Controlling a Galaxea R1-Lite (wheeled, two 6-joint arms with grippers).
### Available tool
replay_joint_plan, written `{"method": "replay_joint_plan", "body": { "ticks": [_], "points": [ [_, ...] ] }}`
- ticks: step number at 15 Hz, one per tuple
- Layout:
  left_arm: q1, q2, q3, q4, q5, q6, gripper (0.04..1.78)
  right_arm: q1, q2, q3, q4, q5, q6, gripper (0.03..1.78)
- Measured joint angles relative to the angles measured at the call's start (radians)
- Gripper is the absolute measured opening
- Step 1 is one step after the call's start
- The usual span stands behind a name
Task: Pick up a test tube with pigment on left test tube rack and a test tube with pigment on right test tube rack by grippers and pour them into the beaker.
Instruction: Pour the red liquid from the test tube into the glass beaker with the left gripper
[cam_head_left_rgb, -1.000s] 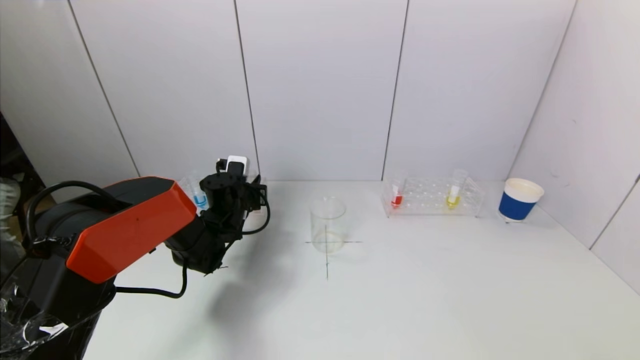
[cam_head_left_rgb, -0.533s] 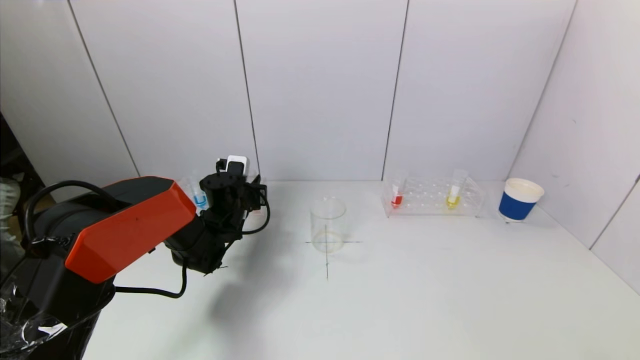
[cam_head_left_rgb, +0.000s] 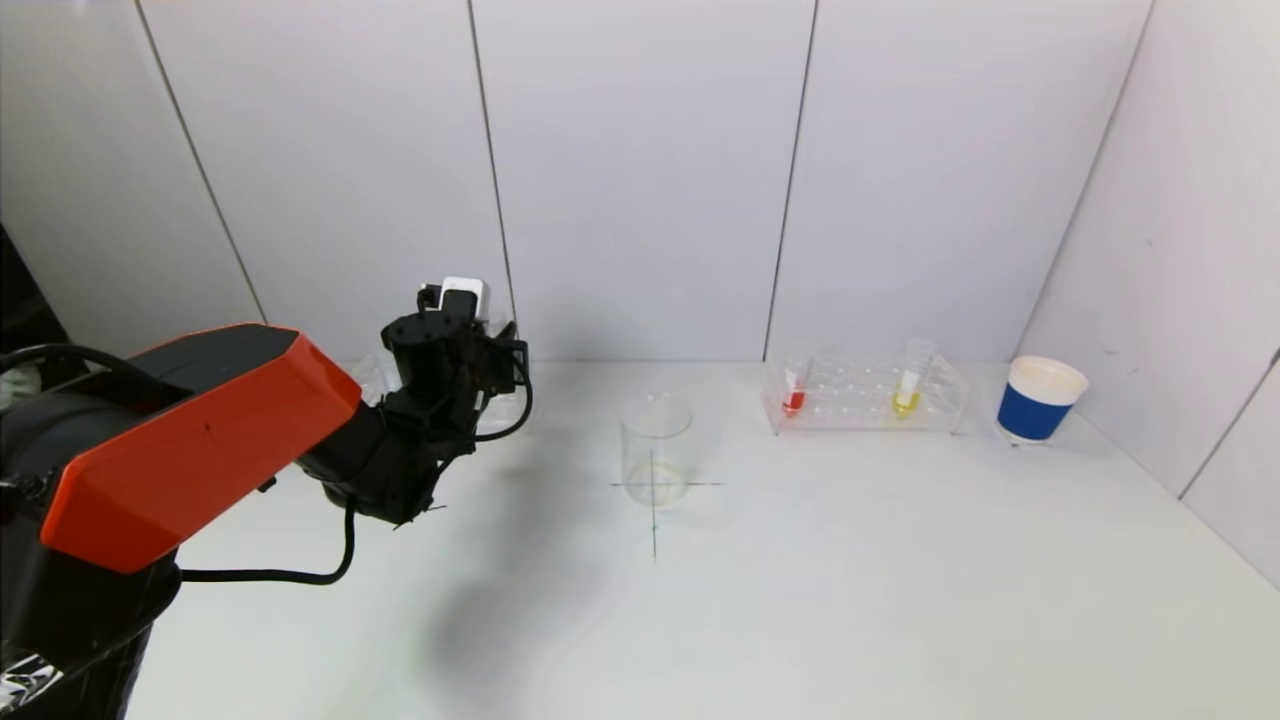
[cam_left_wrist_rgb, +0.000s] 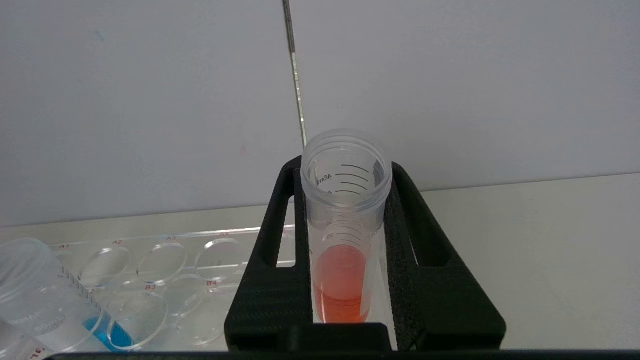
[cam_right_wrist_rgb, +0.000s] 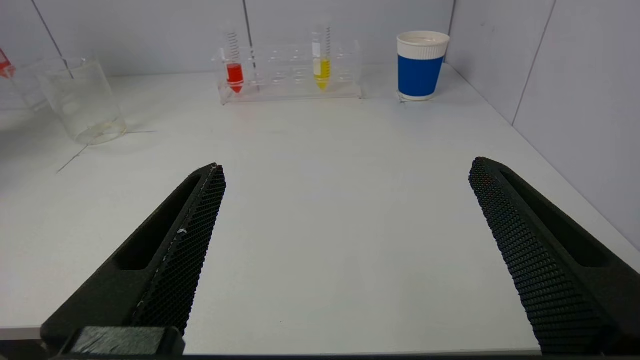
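Head view: the left gripper (cam_head_left_rgb: 478, 345) hangs above the left clear rack (cam_head_left_rgb: 372, 372); the clear glass beaker (cam_head_left_rgb: 655, 448) looks empty.

Left wrist view: the left gripper is clamped on the clear test tube of orange-red pigment (cam_left_wrist_rgb: 345, 235), so the first pick-up looks done.

Right wrist view: the right gripper (cam_right_wrist_rgb: 345, 250) gapes wide above the white surface (cam_right_wrist_rgb: 320, 200), well apart from the right clear rack (cam_right_wrist_rgb: 292, 70). Its pick and both pours remain.

Layout relative to the beaker (cam_head_left_rgb: 655, 447): the left test tube rack (cam_left_wrist_rgb: 165, 270) lies to its left, under my left gripper (cam_left_wrist_rgb: 345, 250); the right test tube rack (cam_head_left_rgb: 865, 393) lies behind it to the right, with the paper cup (cam_head_left_rgb: 1038, 399) farther right.
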Motion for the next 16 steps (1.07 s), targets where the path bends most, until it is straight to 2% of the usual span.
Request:
{"method": "replay_joint_plan", "body": {
  "ticks": [8,13,16],
  "points": [
    [-0.002,-0.133,-0.116,0.22,-0.009,0.001,0.44,0.0,0.0,0.0,0.0,0.0,0.0,1.77],
    [-0.019,-0.185,-0.343,0.487,-0.036,0.001,0.44,0.0,0.0,0.0,0.0,0.0,0.0,1.77],
    [-0.026,-0.193,-0.497,0.695,-0.142,0.0,0.44,0.0,0.0,0.0,0.0,0.0,0.0,1.77]
  ]
}}
